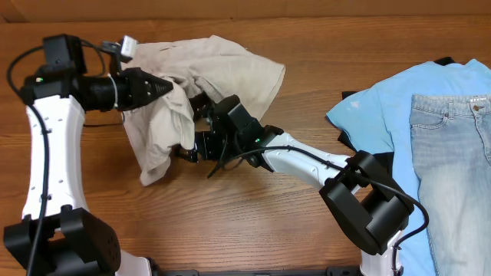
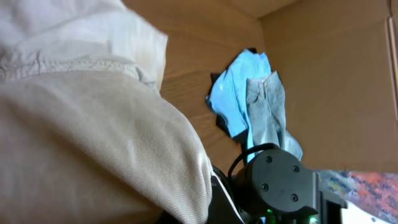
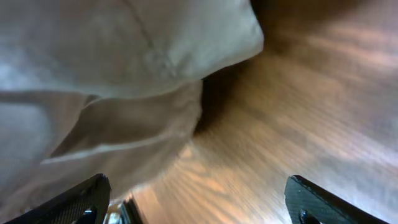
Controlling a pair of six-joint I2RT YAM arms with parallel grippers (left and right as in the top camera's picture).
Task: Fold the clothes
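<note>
The pale beige khaki cotton shorts (image 1: pixel 230 65) lie crumpled toward the far edge of the wood-grain table (image 1: pixel 230 222), left of its middle. They are bunched into soft rounded folds, and a stitched seam shows in the left wrist view. One part is raised off the table and droops as a limp flap toward the near side. The left gripper (image 1: pixel 167 86), black and tapered, has its jaws pressed together, pinching a fold of the woven fabric at the left side of the shorts. The right gripper (image 3: pixel 199 208) sits low beside the hanging flap with its black fingers (image 3: pixel 81 199) spread wide. Only bare table shows between them, and the cloth hangs just beyond. By the right edge a light blue T-shirt (image 1: pixel 376 107) lies flat, with pale blue denim jeans (image 1: pixel 453 169) on top.
</note>
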